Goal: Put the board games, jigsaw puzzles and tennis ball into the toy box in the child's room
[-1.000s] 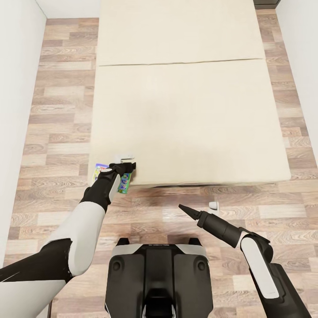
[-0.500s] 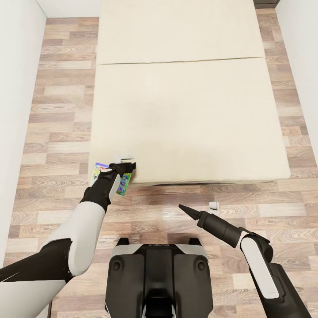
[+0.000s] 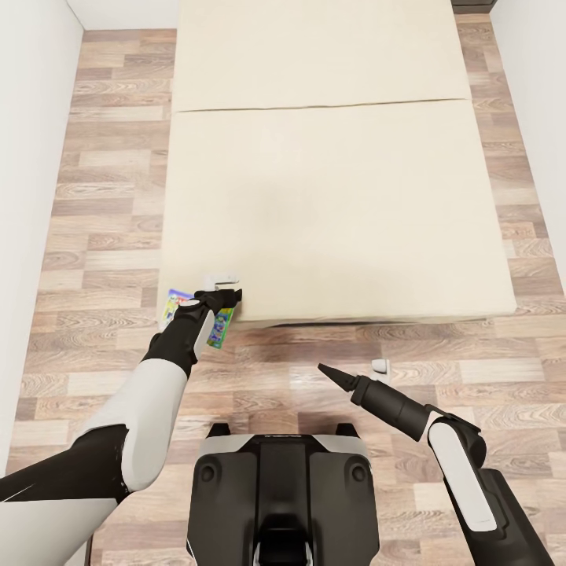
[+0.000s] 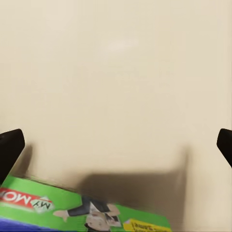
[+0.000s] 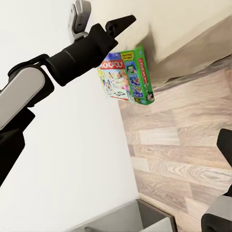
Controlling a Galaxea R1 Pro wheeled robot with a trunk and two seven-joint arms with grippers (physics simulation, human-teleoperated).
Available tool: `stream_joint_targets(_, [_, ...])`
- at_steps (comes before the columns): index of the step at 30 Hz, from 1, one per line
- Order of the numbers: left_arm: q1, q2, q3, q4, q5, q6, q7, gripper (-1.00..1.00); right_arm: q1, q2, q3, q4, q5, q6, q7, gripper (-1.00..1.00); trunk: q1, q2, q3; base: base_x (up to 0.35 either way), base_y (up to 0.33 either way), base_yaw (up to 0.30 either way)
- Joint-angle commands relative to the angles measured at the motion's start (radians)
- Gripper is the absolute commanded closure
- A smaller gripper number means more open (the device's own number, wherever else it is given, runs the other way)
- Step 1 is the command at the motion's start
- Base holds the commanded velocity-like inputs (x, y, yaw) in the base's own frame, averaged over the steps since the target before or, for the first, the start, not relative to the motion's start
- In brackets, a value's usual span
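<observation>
Left gripper point(image 3: 224, 293): at the near left corner of the bed point(image 3: 338, 196), over the mattress edge. In the left wrist view its two fingertips point(image 4: 9, 147) sit far apart at opposite edges, so the jaws are spread wide and hold nothing.
Monopoly box point(image 3: 220, 326): directly below and a little behind the left gripper, partly hidden under the wrist, off the mattress at floor side.
Box attitude: in the right wrist view it point(image 5: 126, 76) seems to stand on edge against the bed's side, though I cannot tell if it touches the floor.
Long axis: runs roughly crosswise to the left arm's reach.
Nearer arm: the left, by far.
Right gripper point(image 3: 324, 369): well apart from the box, over bare floor point(image 3: 110, 196); fingers are spread wide open, empty.
Toy box: likely the grey rim point(image 5: 125, 217) near the right wrist.
</observation>
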Motion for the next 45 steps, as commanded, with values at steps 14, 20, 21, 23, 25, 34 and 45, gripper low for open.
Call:
stream_joint_targets(14, [0.0, -0.001, 0.004, -0.002, -0.009, 0.005, -0.002, -1.0, 0.0, 0.0, -0.001, 0.0, -0.004, 0.006, 0.0, -1.0, 0.001, -0.002, -0.001, -0.005, 0.0, 0.0])
stream_joint_targets(20, [0.0, -0.001, 0.004, -0.002, -0.008, 0.005, -0.002, -1.0, 0.0, 0.0, -0.001, 0.0, -0.004, 0.006, 0.0, -1.0, 0.001, -0.002, -0.001, 0.0, 0.0, 0.0])
stream_joint_targets(21, [0.0, -0.001, 0.004, -0.002, -0.008, 0.005, -0.002, -1.0, 0.0, 0.0, -0.001, 0.0, -0.004, 0.006, 0.0, -1.0, 0.001, -0.002, -0.001, 0.0, 0.0, 0.0])
stream_joint_targets(23, [0.0, -0.001, 0.004, -0.002, -0.008, 0.004, -0.002, -1.0, 0.0, 0.0, -0.001, 0.0, -0.004, 0.006, 0.0, -1.0, 0.001, -0.002, -0.001, 0.0, 0.0, 0.0])
stream_joint_targets(25, [0.0, -0.001, 0.004, -0.002, -0.007, 0.004, -0.002, -1.0, 0.0, 0.0, -0.001, 0.0, -0.004, 0.006, 0.0, -1.0, 0.001, -0.002, -0.001, 0.0, 0.0, 0.0])
stream_joint_targets(34, [0.0, -0.001, 0.007, -0.004, -0.007, 0.006, 0.003, -1.0, 0.0, 0.0, -0.001, 0.001, -0.004, 0.006, 0.0, -1.0, 0.001, -0.002, -0.001, 0.0, 0.0, 0.0])
stream_joint_targets(45, [0.0, -0.001, 0.013, -0.015, -0.002, -0.002, 0.008, -1.0, 0.0, 0.0, 0.0, 0.001, -0.005, -0.017, 0.0, -1.0, 0.001, -0.002, -0.001, 0.0, 0.0, 0.0])
